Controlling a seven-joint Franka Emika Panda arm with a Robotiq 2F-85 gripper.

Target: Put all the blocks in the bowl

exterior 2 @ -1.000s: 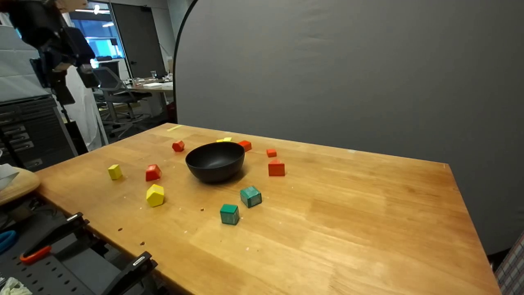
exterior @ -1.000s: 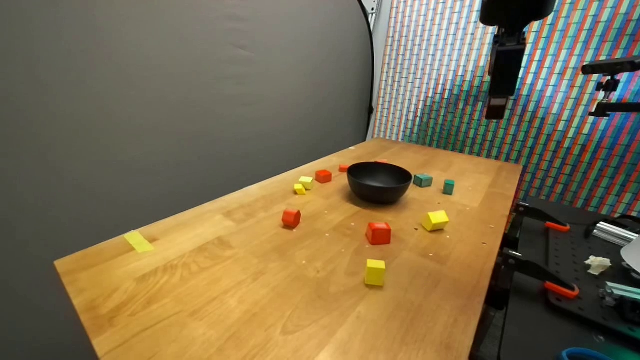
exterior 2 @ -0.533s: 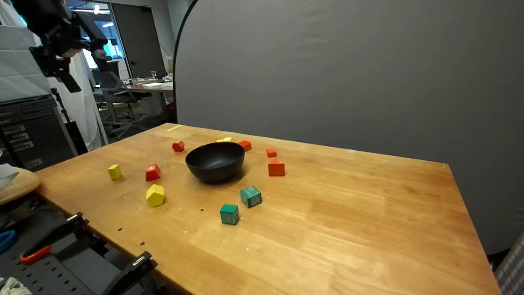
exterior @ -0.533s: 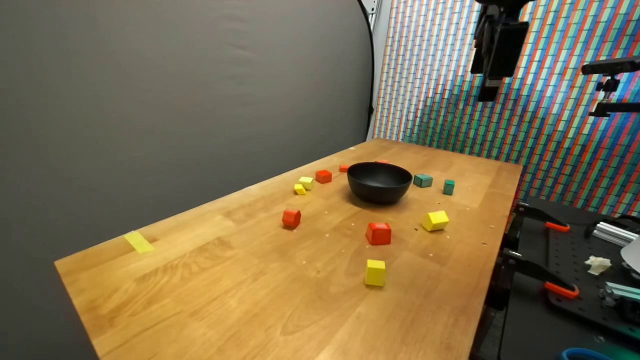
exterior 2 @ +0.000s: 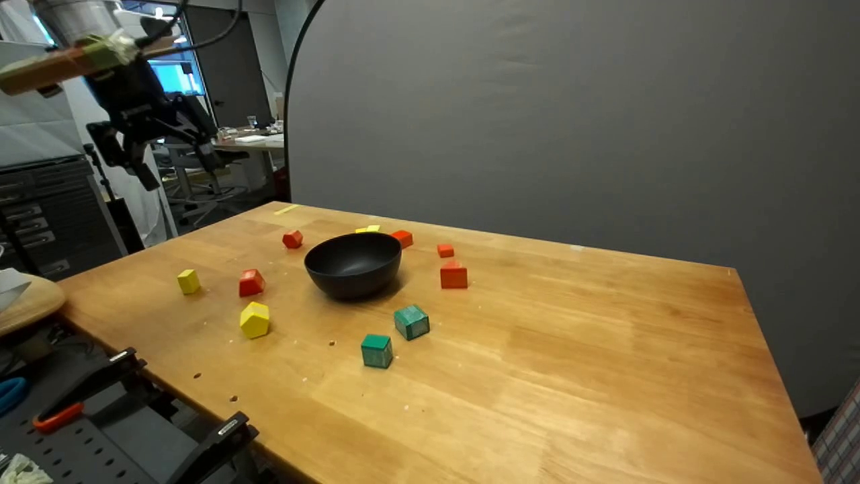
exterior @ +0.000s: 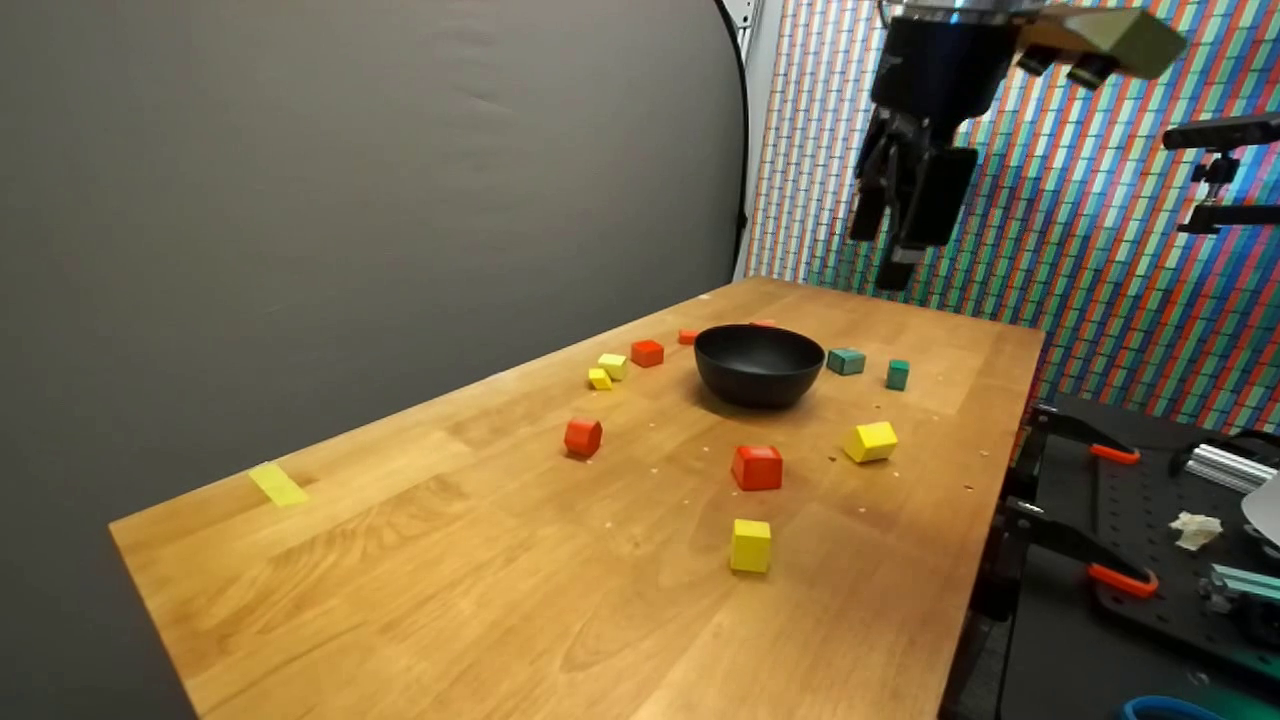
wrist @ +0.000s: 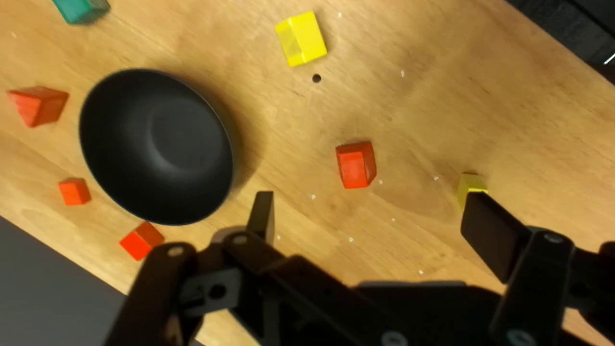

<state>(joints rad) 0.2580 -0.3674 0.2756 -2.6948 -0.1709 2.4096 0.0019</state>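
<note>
The round, shallow black bowl (wrist: 158, 146) holds no block. Around it, near but apart, lie a boxy teal block (exterior 2: 412, 323), a small orange-red cube (wrist: 74, 191) and a faceted red block (wrist: 355, 166), apparently painted wood; wide-set jaws fetching these could strike the bowl, and the red one's slopes might slip a crooked grasp. Off to one side, above bowl height, hangs the black gripper (wrist: 369, 214), jaws wide apart, gripping nothing. Farther from the bowl, a yellow block (wrist: 471, 184), partly behind one finger (wrist: 495, 235) in the wrist view, could get bumped on descent
</note>
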